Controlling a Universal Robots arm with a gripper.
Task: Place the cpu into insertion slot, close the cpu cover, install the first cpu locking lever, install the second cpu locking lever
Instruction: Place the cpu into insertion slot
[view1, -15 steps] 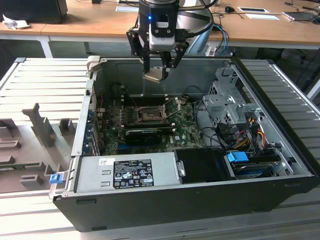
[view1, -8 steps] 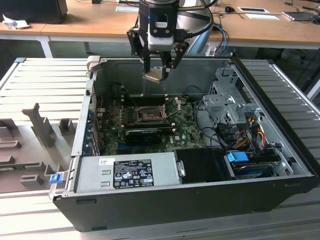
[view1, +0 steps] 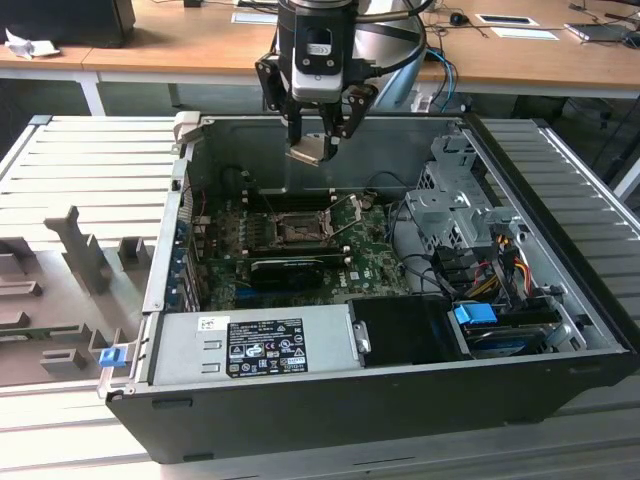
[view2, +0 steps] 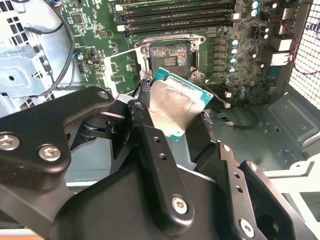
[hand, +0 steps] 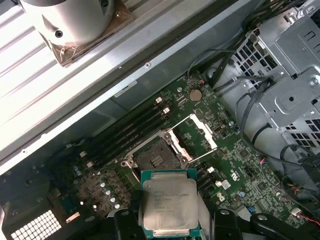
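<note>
Black two-finger gripper (view1: 313, 145) is closed on the small flat square silver-beige cpu (view1: 308, 153), which it holds tilted in the air above the open dark metal computer case (view1: 400, 405). Below, on the green motherboard (hand: 235, 165), the square dark insertion slot (hand: 156, 156) with its silver rim lies bare (its thin silver-grey metal frame cover (hand: 203, 131) stands flipped open just beside it), apart from the cpu.
</note>
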